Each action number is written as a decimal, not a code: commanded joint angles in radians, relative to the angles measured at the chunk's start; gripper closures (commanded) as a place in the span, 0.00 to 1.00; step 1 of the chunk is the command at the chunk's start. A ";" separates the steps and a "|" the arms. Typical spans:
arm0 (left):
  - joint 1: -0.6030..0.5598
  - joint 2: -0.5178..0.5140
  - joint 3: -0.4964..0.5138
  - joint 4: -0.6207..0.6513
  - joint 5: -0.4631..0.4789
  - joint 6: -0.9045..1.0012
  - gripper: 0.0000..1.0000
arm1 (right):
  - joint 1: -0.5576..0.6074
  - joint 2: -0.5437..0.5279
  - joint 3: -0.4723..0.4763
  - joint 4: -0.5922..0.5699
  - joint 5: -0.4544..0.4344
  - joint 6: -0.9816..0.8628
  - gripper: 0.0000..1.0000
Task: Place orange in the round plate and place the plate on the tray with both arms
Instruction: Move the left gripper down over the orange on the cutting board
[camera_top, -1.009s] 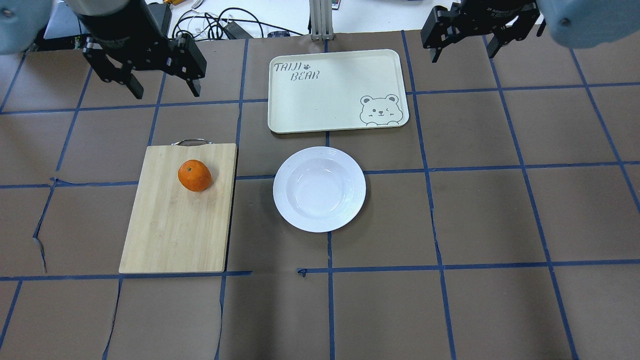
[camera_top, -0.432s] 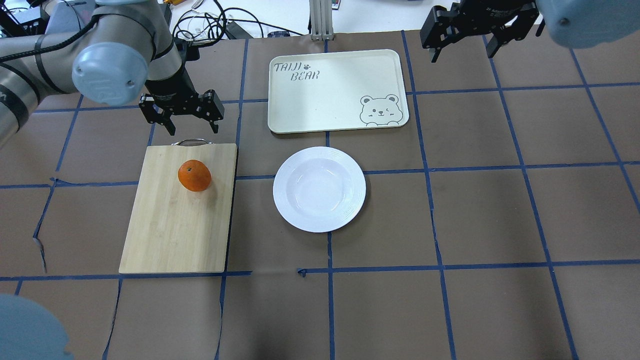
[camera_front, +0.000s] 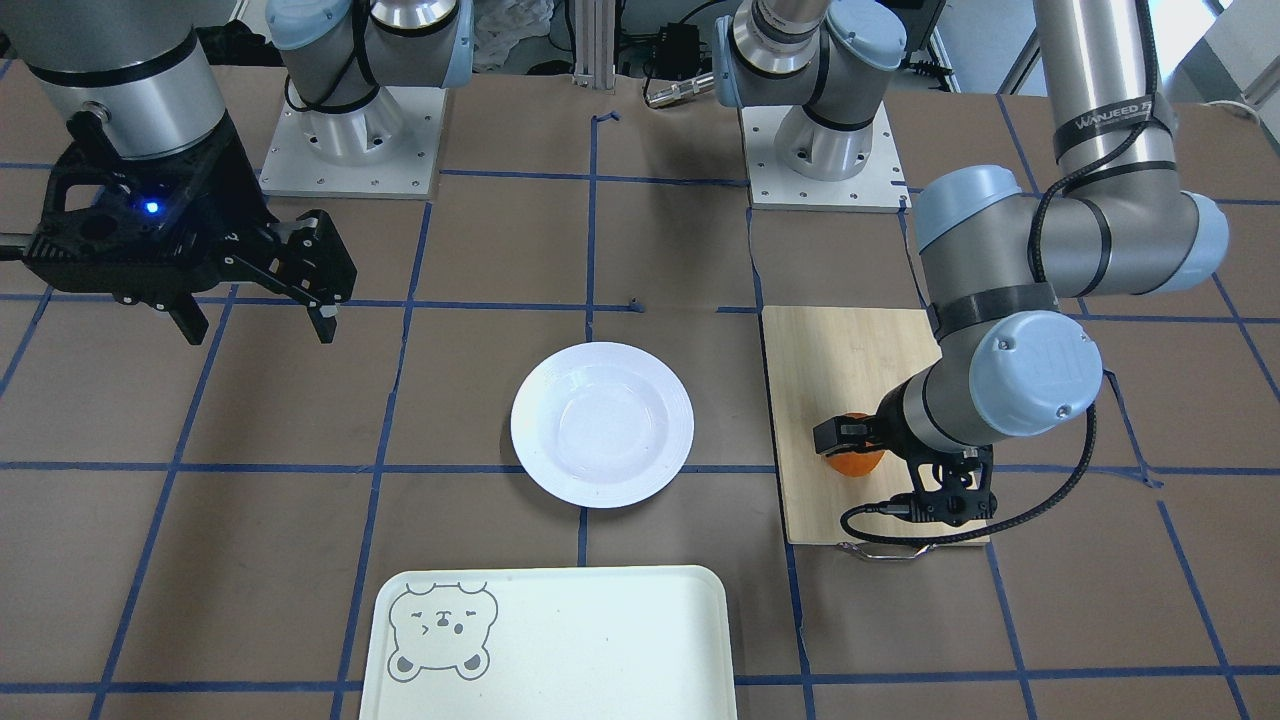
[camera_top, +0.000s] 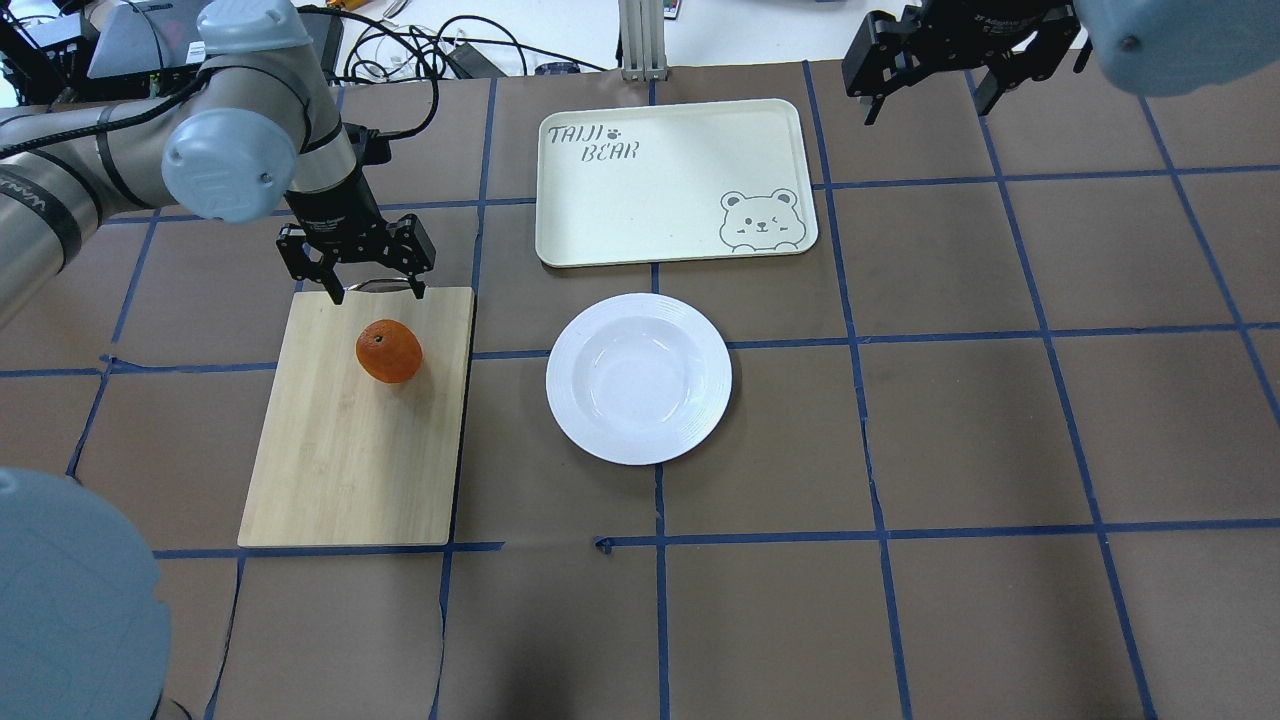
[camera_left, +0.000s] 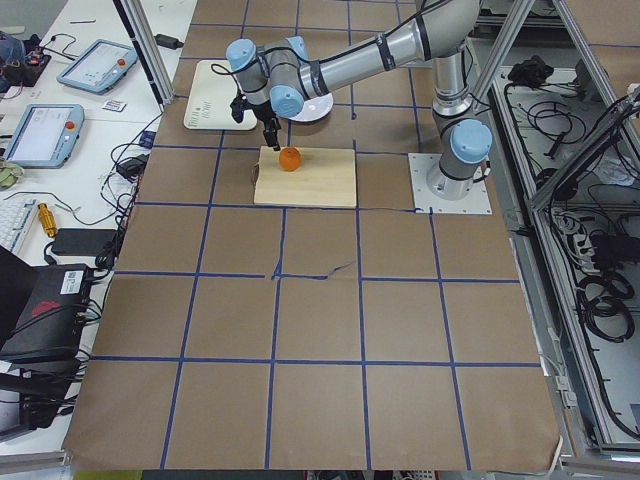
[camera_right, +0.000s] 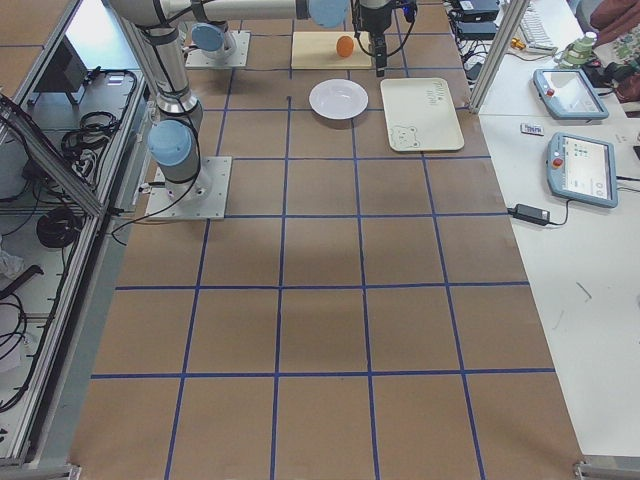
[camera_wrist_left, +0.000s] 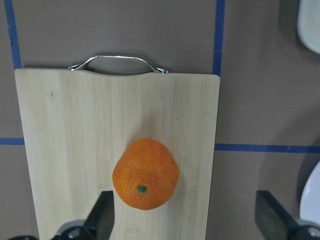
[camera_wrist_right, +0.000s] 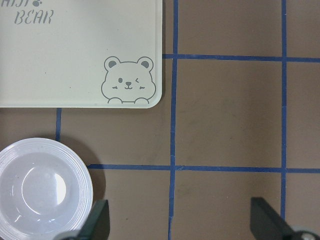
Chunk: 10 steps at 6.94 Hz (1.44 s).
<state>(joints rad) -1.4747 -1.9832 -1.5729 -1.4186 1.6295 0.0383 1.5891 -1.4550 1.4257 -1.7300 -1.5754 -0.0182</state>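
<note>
Cables (camera_top: 440, 45) lie beyond brown paper (camera_top: 960, 430) gridded with blue tape (camera_top: 661, 600).

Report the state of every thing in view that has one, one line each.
orange: loose on the board, not gripped.
plate: empty, on the table, off the tray.
tray: empty.
board: flat on the table, bearing the orange.
left gripper: open, empty, above the board.
right gripper: open, empty, raised off the table.
</note>
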 joint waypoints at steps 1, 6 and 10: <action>0.002 -0.037 -0.019 -0.003 0.013 0.002 0.00 | 0.006 -0.001 -0.010 0.001 0.000 -0.009 0.00; 0.002 -0.091 -0.026 0.007 0.023 0.002 0.00 | 0.000 0.010 -0.007 0.017 -0.009 0.000 0.00; 0.002 -0.089 -0.023 -0.003 0.024 0.002 1.00 | -0.003 0.002 -0.031 0.017 -0.011 0.009 0.00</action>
<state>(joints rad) -1.4726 -2.0738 -1.5986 -1.4206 1.6526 0.0386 1.5870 -1.4492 1.4004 -1.7141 -1.5855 -0.0130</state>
